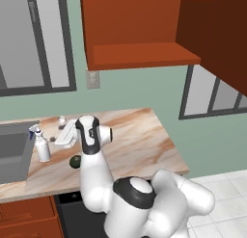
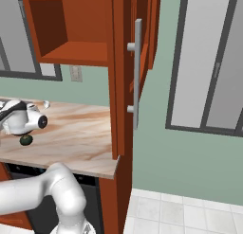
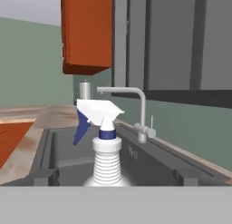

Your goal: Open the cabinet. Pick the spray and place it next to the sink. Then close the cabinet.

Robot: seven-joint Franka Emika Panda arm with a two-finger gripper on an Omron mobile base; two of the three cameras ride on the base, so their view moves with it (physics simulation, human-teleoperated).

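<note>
The spray [image 1: 42, 146], a white bottle with a blue nozzle tip, stands upright on the counter right beside the sink [image 1: 13, 152]. My gripper [image 1: 59, 137] hangs just to its right, open and holding nothing. In the hand view the spray [image 3: 107, 150] rises close ahead between the widely spread fingertips [image 3: 46, 176], with the sink [image 3: 149, 162] and its faucet [image 3: 136, 105] behind it. The cabinet [image 1: 137, 32] above the counter is open and its shelf is bare. Its door [image 2: 124, 62], with a grey bar handle [image 2: 137, 69], is swung out toward the base.
A small dark green ball [image 1: 75, 161] lies on the marble counter [image 1: 140, 145] just below the gripper. A small pale object [image 1: 61, 120] stands near the back wall. The open cabinet door hangs overhead to the right of the arm.
</note>
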